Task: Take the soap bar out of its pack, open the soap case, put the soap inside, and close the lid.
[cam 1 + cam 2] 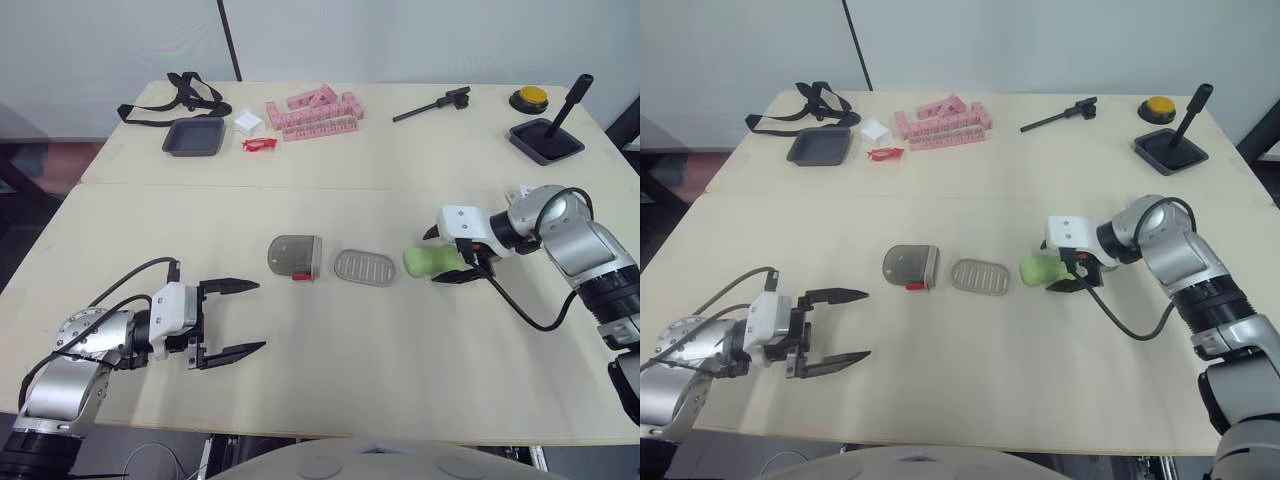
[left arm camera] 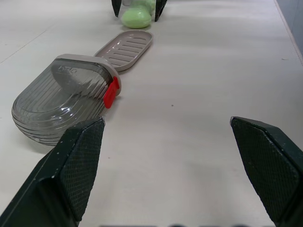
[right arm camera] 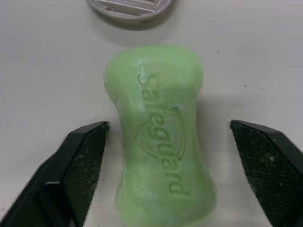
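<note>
The green soap bar (image 3: 161, 137) lies bare and flat on the desk (image 1: 400, 340), one end just beside the ribbed case tray (image 1: 364, 267). The right hand (image 1: 440, 257) is released, with a finger on either side of the bar and neither touching it. The bar looks waisted and slick, so I judge that an off-centre squeeze could twist it or squirt it out, and a nudge forward could shove the light, loose tray. That tray is empty. The smoky case cover (image 1: 295, 256), with its red latch (image 2: 111, 92), lies beside it and apparently holds nothing. The left hand (image 1: 245, 316) hangs spread and empty near the front edge. Far back, a dark dish (image 1: 194, 136) looks empty, and a black tray (image 1: 545, 142) holds an upright black tool (image 1: 565, 105).
</note>
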Available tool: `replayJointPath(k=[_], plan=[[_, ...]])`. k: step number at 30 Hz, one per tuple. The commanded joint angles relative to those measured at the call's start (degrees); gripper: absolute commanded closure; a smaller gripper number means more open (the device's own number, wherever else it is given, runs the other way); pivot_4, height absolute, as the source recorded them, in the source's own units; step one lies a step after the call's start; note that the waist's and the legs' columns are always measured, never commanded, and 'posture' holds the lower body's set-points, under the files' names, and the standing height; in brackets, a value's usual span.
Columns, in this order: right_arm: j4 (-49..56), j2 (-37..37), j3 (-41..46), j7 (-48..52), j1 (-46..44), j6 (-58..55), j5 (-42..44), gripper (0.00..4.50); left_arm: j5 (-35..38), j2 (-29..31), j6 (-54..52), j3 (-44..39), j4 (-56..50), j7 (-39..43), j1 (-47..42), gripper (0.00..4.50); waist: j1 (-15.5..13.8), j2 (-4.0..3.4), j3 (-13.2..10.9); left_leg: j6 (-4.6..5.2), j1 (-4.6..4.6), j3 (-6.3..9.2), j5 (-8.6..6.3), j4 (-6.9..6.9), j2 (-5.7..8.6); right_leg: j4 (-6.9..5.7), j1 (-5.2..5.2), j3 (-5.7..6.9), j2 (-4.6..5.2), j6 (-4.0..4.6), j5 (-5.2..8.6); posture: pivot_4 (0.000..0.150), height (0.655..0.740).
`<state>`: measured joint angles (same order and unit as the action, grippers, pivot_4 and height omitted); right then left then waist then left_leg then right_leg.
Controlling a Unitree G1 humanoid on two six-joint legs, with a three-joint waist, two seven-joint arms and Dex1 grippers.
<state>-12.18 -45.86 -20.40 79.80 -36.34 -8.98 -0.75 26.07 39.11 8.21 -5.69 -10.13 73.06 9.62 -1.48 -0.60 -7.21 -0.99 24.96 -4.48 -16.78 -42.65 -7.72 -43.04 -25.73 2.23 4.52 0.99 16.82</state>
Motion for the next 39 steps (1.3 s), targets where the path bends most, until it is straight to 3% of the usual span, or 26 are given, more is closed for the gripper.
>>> replayJointPath(k=[1,5,6,15,26,39], plan=[[0.94,-0.26,0.85,0.72,-0.51,-0.18,0.27,1.43,-0.65,0.17,0.64,0.16,-0.87,-1.00,-0.43,0.00,-0.02,0.00,0.00,0.00,0.00,0.00,0.00,0.00,0.00,0.00,0.00,0.00,0.00,0.00,0.00,0.150,0.7109],[2.20,-0.18,1.19,0.48,0.16,-1.26,0.56,2.72,-0.76,-0.30,0.18,0.64,-1.72,-1.77,0.14,0.00,0.00,0.00,0.00,0.00,0.00,0.00,0.00,-0.01,0.00,0.00,0.00,0.00,0.00,0.00,0.00,0.150,0.7109],[2.47,-0.25,1.24,0.47,0.29,-1.36,0.60,2.77,-0.77,-0.31,0.11,0.68,-1.80,-1.88,0.24,0.00,0.00,0.00,0.00,0.00,0.00,-0.01,0.00,-0.01,-0.01,0.00,0.00,0.00,0.00,0.00,0.00,0.150,0.7109],[9.08,-0.63,3.11,0.46,-1.30,-6.56,2.47,2.77,-0.58,0.03,-0.06,0.15,-0.18,-2.85,-0.89,0.00,-0.01,0.00,0.00,0.00,0.00,-0.01,0.00,-0.01,-0.01,-0.03,-0.01,0.00,-0.01,0.00,0.00,0.150,0.7109],[31.85,9.16,-1.05,-12.52,-1.91,-37.86,3.39,2.77,-0.10,-0.46,-0.36,0.48,-0.74,-3.86,-1.25,0.00,-0.12,0.00,0.00,-0.02,-0.03,0.00,0.02,0.04,-0.18,-0.08,-0.08,-0.01,-0.21,0.00,0.00,0.150,0.7109],[34.04,10.67,-7.30,-18.83,-2.88,-42.23,2.92,2.77,-0.02,-0.75,-1.72,0.93,-1.82,-5.11,-1.99,0.00,-0.11,0.00,0.00,-0.31,-0.03,-0.01,0.17,0.05,-0.14,-0.08,-0.07,-0.03,-0.17,0.01,-0.02,0.150,0.7109]])
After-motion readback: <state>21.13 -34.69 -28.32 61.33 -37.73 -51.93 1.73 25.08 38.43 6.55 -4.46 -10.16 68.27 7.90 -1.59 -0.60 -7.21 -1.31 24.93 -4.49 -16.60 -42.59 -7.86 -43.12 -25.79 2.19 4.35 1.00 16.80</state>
